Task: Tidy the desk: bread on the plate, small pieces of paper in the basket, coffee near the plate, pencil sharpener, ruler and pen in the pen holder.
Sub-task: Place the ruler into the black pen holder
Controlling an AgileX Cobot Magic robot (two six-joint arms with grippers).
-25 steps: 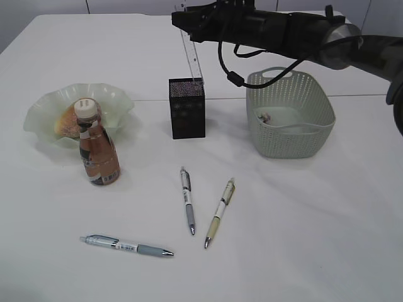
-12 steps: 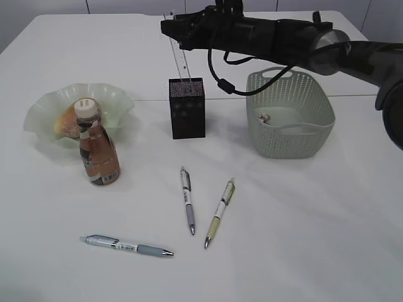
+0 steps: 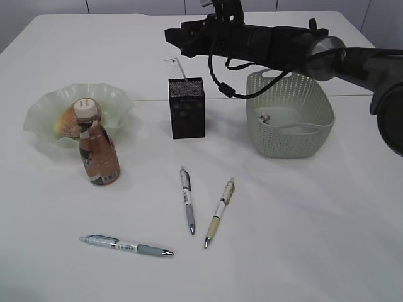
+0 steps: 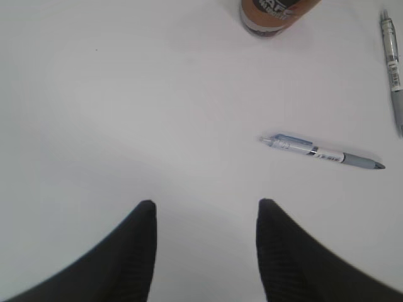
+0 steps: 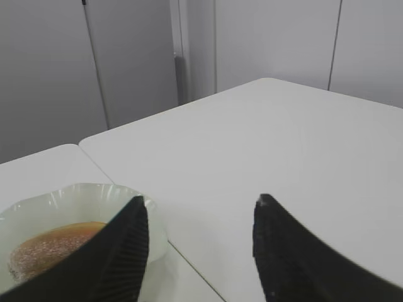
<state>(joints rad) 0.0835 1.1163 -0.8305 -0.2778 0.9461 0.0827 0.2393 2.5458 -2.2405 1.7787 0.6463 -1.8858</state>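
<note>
The desk [image 3: 327, 239] carries everything, and I use the pen holder [image 3: 186, 108] as my landmark. Right of the holder stands the basket [image 3: 291, 123]; left of it is the plate [image 3: 44, 110] with the bread [image 3: 65, 121] already in it, and the coffee [image 3: 97, 151] stands just in front of the plate.

My right claw [image 3: 179, 34] hangs above and a little behind the holder. Its fingers [image 5: 123, 258] stand apart and I see nothing between them. The ruler [image 3: 175, 67] stands tilted to the left in the holder, its top sticking out above the rim. I think it leans on the back wall, but the view is too small to be sure.

My left claw [image 4: 204, 251] is also open and empty, well above the desk.

Three pens remain, all in front of the holder. The blue pen [image 3: 126, 245] lies farthest, toward the left front, its long axis nearly left to right; in my left wrist view it is close, ahead and to the right. The grey pen [image 3: 187, 201] and the yellow pen [image 3: 219, 212] lie nearer the holder, both pointing almost front to back. I judge my left arm is nearer to the blue pen.
</note>
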